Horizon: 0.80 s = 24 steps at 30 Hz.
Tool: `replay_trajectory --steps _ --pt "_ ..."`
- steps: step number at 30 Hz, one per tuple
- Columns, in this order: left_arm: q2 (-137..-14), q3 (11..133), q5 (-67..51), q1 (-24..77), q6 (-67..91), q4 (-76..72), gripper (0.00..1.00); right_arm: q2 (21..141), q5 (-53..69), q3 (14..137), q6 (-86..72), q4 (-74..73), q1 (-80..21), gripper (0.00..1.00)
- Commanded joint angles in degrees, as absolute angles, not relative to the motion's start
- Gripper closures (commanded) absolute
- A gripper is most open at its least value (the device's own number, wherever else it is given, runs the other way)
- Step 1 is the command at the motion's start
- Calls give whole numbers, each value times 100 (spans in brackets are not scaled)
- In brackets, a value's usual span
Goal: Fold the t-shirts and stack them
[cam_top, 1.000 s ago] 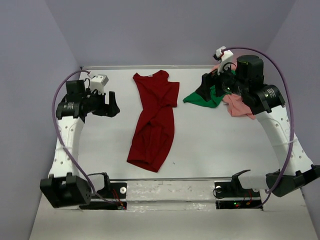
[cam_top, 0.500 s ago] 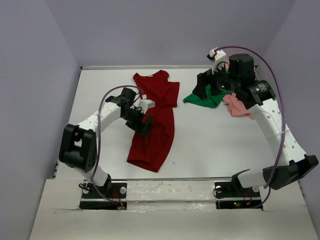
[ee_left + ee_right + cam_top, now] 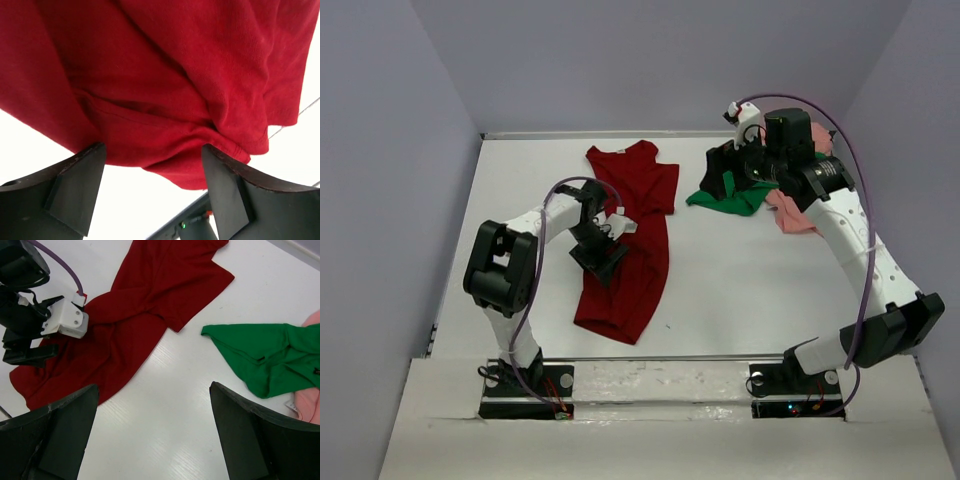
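The dark red t-shirt [image 3: 638,225] lies spread lengthwise in the table's middle; it also shows in the left wrist view [image 3: 165,75] and the right wrist view [image 3: 145,315]. The bright green t-shirt [image 3: 735,197] lies crumpled at the back right, also seen in the right wrist view [image 3: 265,357]. The pale salmon pink t-shirt [image 3: 792,212] lies beside it, its edge in the right wrist view [image 3: 309,407]. My left gripper [image 3: 603,262] is open, low over the red shirt's left edge [image 3: 152,192], holding nothing. My right gripper [image 3: 720,172] is open, raised above the green shirt.
The white table [image 3: 740,290] is bounded by purple walls. A metal rail [image 3: 660,362] with the arm bases runs along the near edge. My left arm's purple cable [image 3: 555,195] loops over the table's left part.
My left arm has swung from the table's left side to the red shirt and lowered over its left edge. My right gripper has shifted slightly left and down.
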<state>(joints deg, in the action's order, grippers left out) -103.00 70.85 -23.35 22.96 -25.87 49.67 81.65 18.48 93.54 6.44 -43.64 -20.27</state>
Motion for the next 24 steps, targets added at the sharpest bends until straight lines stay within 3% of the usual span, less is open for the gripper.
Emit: replay_trajectory --steps 1,13,24 --pt "-10178 7758 -2162 2347 -2892 5852 11 8244 1916 9220 712 -3929 -1995 3" --pt "-9334 7542 -1634 3164 -2627 6407 1 8156 1986 9009 747 -3788 -1995 2" --pt "-10151 6716 -1372 3718 -3331 6365 1 8174 1942 8869 852 -3709 -1943 2"
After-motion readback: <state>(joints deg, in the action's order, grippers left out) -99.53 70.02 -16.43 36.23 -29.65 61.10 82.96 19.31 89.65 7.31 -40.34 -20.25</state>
